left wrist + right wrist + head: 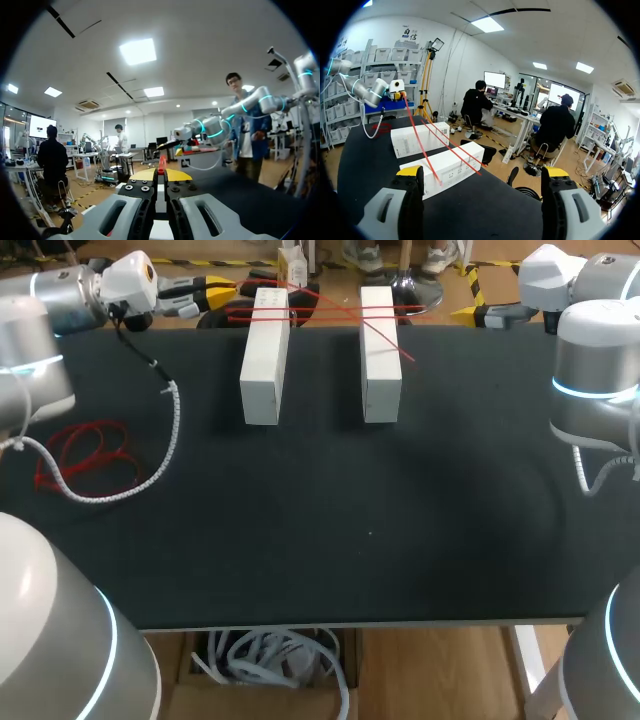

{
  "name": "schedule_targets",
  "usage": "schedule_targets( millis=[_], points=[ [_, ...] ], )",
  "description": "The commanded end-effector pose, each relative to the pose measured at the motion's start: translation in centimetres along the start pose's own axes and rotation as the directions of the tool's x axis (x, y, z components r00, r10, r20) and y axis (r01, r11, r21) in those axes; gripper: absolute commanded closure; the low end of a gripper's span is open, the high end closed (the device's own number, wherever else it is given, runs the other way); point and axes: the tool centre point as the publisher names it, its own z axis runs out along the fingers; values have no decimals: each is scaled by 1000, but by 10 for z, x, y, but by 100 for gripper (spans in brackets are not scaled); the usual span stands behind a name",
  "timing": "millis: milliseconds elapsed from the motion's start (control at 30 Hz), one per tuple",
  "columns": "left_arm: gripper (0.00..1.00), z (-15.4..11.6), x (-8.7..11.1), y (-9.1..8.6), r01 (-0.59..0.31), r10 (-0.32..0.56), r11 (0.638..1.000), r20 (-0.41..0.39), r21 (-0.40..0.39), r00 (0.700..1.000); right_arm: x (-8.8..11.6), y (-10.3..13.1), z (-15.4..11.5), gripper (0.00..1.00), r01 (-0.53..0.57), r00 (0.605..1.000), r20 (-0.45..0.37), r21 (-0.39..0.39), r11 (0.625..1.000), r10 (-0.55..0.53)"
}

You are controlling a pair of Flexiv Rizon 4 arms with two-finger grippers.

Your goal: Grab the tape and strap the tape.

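Across the far ends of both white blocks (265, 360) the red tape (330, 312) already lies in several strands (one loose end slants over the right block), so strapping looks begun, not done. Its long axis runs side to side, i.e. crosswise to the blocks. Left hand (162, 173) is clamped on the tape; right hand (482, 172) gapes wide w/ nothing held.

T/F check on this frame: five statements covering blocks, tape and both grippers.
1. Two blocks stand apart on the table. True.
2. The tape crosses both blocks. True.
3. The right gripper is shut on the tape. False: its fingers are open and empty.
4. The left gripper is open. False: it is shut on the tape.
5. A loose red coil lies by the left arm. True.
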Motion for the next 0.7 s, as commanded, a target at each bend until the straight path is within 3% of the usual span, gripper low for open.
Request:
schedule_targets(
  millis=[33,100,267,700],
  points=[
    [100,1,4,-2,-2,3,1000,59,-3,998,0,0,0,0,0,1000,-1,1,1000,0],
    [100,7,9,-4,-3,1,999,42,45,999,0,0,0,0,0,1000,-1,1,1000,0],
    [100,16,22,-12,15,-16,997,7,80,1000,0,0,0,0,0,1000,-1,1,1000,0],
    [100,23,60,-47,62,-59,993,-26,98,998,0,0,0,0,0,1000,-1,1,1000,0]
  ],
)
